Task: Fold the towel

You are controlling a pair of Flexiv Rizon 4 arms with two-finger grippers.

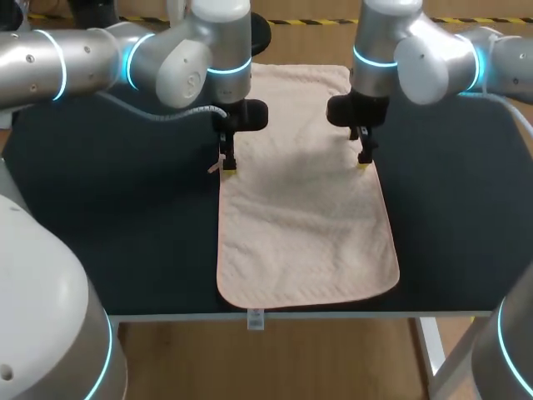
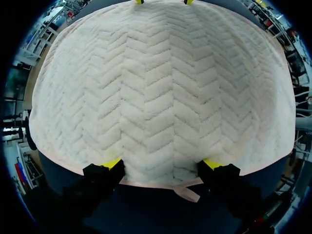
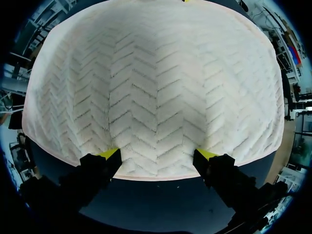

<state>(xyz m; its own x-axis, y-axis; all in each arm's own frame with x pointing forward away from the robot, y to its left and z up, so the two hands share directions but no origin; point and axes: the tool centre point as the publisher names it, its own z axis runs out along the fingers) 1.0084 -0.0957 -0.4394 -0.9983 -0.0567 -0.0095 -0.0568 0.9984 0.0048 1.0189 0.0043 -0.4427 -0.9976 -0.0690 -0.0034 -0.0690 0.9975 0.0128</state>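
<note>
Overhead, the towel lies flat on the table, with the left gripper and right gripper at opposite long edges. Only the wrist views show both sets of fingers spread wide — tips on the hem, gripping nothing — and the left one a loop tab.

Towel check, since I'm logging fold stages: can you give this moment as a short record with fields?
Towel: cream, spread flat on the dark table, unfolded
Left end effector: open, tips on the towel's left long edge
Right end effector: open, tips on its right long edge
Fold stage: not yet begun
</note>
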